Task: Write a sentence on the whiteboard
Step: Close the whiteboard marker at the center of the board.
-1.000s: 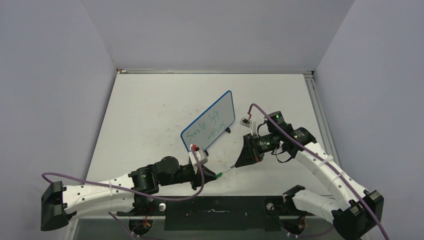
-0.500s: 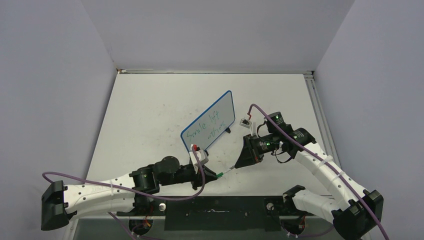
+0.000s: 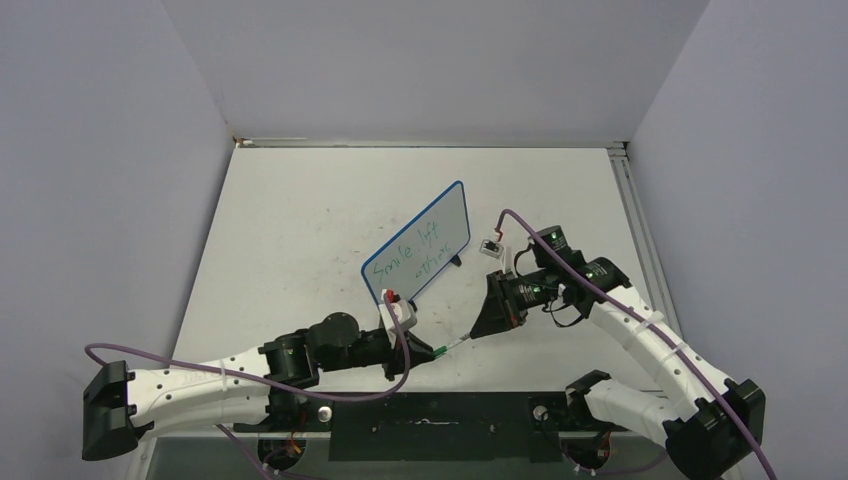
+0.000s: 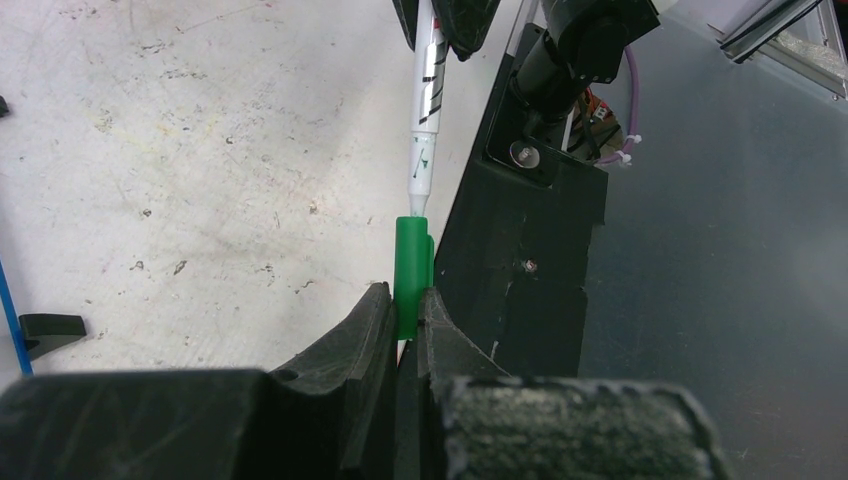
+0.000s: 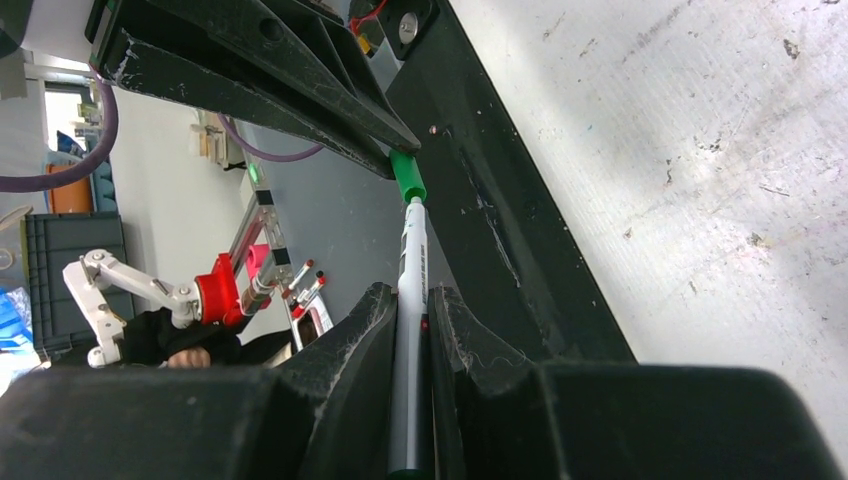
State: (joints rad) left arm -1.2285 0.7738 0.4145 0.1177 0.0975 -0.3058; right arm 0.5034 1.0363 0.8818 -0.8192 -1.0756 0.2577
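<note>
Sentence looks finished: two green lines on the whiteboard standing on the desk. My left hand is clamped on the green cap, my right hand grips the marker, tip at the cap's mouth; only capping seems left

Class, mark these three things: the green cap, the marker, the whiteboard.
green cap [image 4: 411, 270], left wrist view, middle of its side.
marker [image 4: 425, 110], left wrist view, white barrel.
whiteboard [image 3: 450, 215], top external view, bare upper-right part of its face.
</note>
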